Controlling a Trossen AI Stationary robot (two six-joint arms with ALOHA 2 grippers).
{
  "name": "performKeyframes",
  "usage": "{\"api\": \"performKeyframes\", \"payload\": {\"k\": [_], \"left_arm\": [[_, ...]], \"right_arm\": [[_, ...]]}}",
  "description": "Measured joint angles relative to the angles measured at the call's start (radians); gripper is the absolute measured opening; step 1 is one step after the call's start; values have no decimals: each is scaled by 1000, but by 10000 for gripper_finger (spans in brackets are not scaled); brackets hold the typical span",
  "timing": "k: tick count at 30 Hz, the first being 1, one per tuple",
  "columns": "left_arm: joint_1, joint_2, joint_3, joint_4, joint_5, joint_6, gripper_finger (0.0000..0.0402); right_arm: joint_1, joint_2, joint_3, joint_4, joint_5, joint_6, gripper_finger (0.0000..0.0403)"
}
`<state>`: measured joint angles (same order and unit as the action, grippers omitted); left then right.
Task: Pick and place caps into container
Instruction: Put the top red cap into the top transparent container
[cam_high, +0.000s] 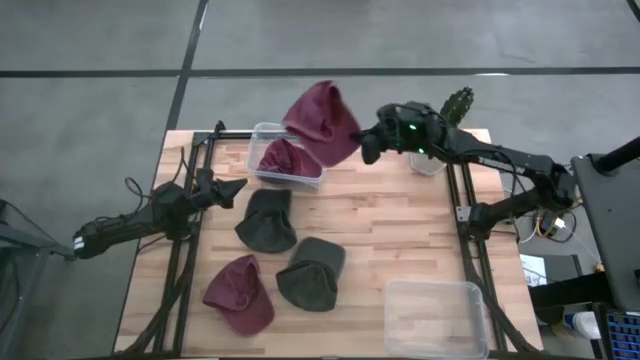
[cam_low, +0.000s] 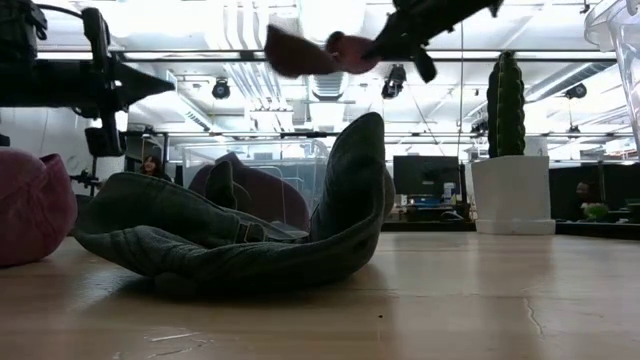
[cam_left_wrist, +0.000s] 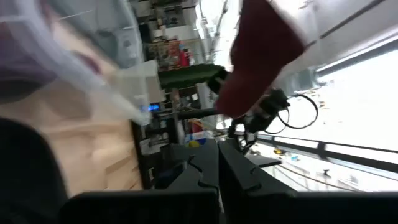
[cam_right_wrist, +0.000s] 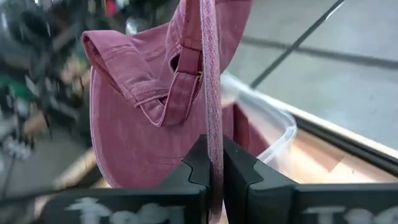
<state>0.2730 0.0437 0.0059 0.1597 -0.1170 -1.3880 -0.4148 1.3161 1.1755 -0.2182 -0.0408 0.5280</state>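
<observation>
My right gripper (cam_high: 365, 143) is shut on a maroon cap (cam_high: 322, 122), high above the table's far side, over a clear container (cam_high: 262, 132) that has another maroon cap (cam_high: 283, 158) inside. On the wood lie two dark olive caps (cam_high: 268, 220) (cam_high: 312, 272) and a third maroon cap (cam_high: 240, 292). My left gripper (cam_high: 238, 187) is shut and hovers by the table's left side, next to the nearer-left olive cap, touching nothing. The low view shows the held cap (cam_low: 300, 50) up in the air. My right gripper pinches a thin edge of the maroon cap (cam_right_wrist: 213, 134) between its two fingers, close to the back strap opening (cam_right_wrist: 180, 74). The fingers come level from the table's right side. The cap is lifted clear and spreads out beyond the fingertips.
A second clear container (cam_high: 470, 300) sits at the near right corner. A green cactus (cam_high: 457, 103) in a white pot (cam_low: 512, 195) stands at the far right, just behind the right arm. Black frame rails (cam_high: 185, 250) run along both table sides.
</observation>
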Motion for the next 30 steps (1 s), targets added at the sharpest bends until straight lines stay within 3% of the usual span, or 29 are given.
{"api": "performKeyframes", "payload": {"k": [11,22,30], "left_arm": [[0,0,0,7,-8,-3,0],[0,0,0,6,-8,-9,0],[0,0,0,5,-8,-8,0]], "right_arm": [[-17,375,451,-323,-213,-217,12],[-60,692,854,-538,-256,-319,12],[-78,872,1075,-758,-263,-379,13]]}}
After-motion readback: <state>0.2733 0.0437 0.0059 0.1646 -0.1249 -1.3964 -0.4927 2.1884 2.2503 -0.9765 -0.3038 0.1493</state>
